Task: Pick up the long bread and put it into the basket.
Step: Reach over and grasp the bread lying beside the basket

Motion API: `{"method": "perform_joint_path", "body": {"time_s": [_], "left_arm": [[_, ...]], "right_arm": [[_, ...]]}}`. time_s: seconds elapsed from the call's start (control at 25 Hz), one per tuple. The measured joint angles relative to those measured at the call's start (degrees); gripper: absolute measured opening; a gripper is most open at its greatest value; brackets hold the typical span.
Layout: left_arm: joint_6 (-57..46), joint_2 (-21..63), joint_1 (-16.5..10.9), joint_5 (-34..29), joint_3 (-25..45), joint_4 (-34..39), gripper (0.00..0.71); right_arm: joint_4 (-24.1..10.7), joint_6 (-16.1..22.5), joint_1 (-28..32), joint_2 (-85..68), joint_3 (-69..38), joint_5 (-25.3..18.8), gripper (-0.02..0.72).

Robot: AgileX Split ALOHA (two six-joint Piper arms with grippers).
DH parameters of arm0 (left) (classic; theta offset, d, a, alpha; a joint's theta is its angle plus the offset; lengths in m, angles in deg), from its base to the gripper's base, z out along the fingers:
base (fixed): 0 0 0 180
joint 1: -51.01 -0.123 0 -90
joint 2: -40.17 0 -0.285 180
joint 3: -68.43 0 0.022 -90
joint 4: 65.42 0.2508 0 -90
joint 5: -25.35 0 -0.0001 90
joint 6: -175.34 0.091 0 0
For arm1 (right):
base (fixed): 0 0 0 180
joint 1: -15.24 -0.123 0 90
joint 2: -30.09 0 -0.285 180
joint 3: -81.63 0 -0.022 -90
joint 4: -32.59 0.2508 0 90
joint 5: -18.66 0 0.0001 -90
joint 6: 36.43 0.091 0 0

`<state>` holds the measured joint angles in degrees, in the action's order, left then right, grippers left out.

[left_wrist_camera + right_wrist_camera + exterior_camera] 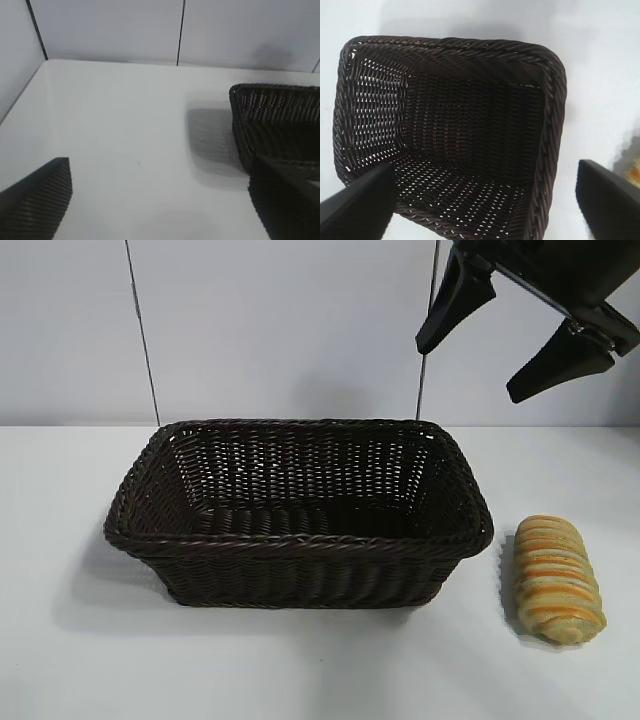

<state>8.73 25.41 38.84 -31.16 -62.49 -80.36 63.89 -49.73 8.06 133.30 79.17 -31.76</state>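
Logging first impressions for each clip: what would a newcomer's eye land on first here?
The big dark brown wicker basket in the middle of the white table, with nothing inside it. Next, the striped golden long bread lying on the table just off the basket's right end, apart from it. Then the right hand hanging open high above the bread, holding nothing.
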Motion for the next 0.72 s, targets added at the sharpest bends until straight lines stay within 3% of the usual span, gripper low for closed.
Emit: {"method": "perform_joint_path", "body": {"time_s": [0.28,0.56,0.72], "left_arm": [[0.0,0.0,0.8,0.7,0.1,0.0,0.694],[0.0,0.0,0.8,-7.4,-0.3,-2.2,0.694],[0.0,0.0,0.8,-9.1,-0.3,0.8,0.694]], "right_arm": [[-0.2,0.0,0.0,0.0,0.0,0.0,0.695],[-0.2,0.0,0.0,0.0,0.0,-0.2,0.695],[-0.3,0.0,0.0,0.0,0.0,-0.2,0.695]]}}
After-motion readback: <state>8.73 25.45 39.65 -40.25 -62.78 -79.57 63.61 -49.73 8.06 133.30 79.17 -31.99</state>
